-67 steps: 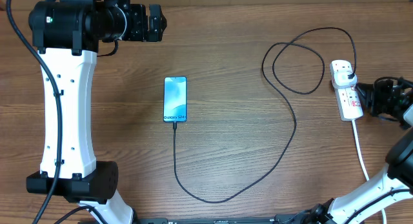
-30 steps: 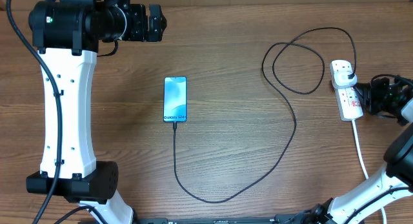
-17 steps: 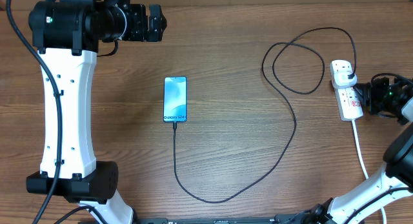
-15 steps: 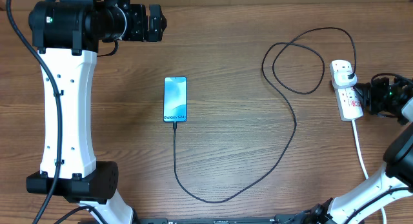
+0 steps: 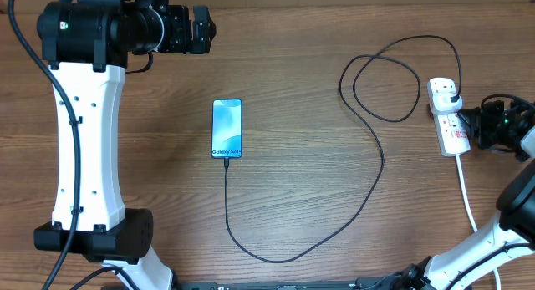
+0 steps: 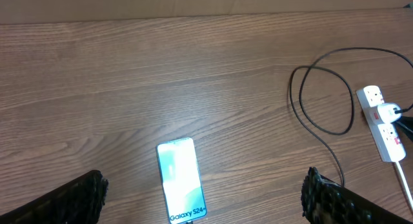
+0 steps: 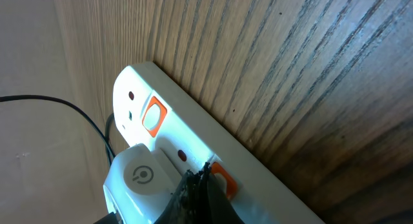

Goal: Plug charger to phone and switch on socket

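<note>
Your clenched right gripper is holding still at the socket's switch at the right edge, so with the phone cabled you're nearly finishing.

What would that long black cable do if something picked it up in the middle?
The charger would probably sag limply, since it already lies in loose curves and a loop. It looks thin, so likely light. As it appears plugged into the phone, a hard pull might drag the phone across the smooth table.
</note>
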`<move>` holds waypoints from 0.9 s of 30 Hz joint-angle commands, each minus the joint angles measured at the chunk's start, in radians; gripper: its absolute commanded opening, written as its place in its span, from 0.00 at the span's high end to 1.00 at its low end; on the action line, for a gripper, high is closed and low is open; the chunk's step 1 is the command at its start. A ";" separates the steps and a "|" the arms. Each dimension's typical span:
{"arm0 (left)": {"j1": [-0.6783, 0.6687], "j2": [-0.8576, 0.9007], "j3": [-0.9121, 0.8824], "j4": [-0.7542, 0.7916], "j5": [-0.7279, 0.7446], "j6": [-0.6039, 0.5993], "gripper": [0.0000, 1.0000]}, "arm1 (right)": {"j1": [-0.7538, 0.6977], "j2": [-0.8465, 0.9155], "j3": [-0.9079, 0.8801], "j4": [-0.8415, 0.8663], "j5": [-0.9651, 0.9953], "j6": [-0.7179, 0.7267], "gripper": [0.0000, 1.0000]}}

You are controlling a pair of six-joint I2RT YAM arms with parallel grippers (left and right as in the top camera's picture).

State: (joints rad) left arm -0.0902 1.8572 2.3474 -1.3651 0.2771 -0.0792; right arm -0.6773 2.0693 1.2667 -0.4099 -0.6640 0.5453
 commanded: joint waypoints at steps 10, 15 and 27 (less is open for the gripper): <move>-0.003 0.006 -0.003 0.001 0.010 -0.014 0.01 | 0.072 0.022 -0.056 -0.045 0.036 -0.015 0.96; -0.004 0.006 -0.003 0.001 0.008 -0.014 0.00 | 0.087 0.022 -0.056 -0.050 0.036 -0.015 0.96; -0.004 0.006 -0.003 0.001 0.008 -0.014 0.00 | 0.015 0.003 -0.018 -0.095 0.054 -0.024 0.96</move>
State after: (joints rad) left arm -0.0902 1.8572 2.3474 -1.3651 0.2771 -0.0792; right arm -0.6594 2.0502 1.2671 -0.4576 -0.6300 0.5411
